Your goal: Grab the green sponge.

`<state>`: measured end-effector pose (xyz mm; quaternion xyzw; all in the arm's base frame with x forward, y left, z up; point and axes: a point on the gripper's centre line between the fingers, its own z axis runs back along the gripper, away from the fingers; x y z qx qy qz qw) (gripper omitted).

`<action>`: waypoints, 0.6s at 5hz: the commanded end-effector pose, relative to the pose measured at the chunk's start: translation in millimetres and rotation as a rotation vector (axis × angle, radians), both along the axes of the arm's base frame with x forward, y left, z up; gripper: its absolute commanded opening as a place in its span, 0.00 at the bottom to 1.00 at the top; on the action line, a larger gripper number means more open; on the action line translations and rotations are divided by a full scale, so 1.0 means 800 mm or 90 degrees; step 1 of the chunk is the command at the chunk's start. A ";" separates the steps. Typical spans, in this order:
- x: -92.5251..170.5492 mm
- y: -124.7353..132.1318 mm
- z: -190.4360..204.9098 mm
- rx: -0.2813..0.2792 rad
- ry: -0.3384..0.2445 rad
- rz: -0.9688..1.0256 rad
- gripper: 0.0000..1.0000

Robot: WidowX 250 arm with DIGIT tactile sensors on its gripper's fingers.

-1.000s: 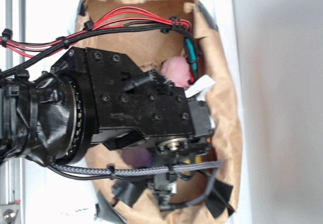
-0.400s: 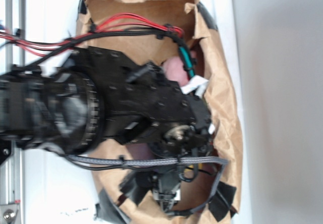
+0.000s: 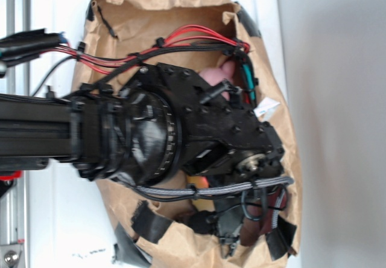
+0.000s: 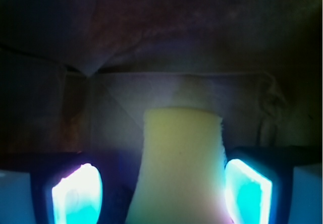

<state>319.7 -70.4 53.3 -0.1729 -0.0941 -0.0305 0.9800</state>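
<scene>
A pale yellow sponge point(image 4: 181, 168) is shown in the wrist view, unpatterned, shading to pinkish at its lower edge. The two fingers point(image 4: 75, 196) beside it are lit bright cyan with white glare, framed in black. The bag wall behind is seen as dim brown. In the exterior view, a tan brown bag point(image 3: 181, 14) patched with black tape is seen, a black arm point(image 3: 151, 135), red and black wires point(image 3: 193, 35), a grey braided cable point(image 3: 217, 189), and a pink object point(image 3: 214, 75).
</scene>
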 end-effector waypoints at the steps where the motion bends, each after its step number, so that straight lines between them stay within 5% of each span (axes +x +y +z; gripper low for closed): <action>1: 0.030 -0.018 -0.018 0.002 0.006 -0.007 1.00; 3: 0.028 -0.013 -0.032 0.074 0.021 -0.011 1.00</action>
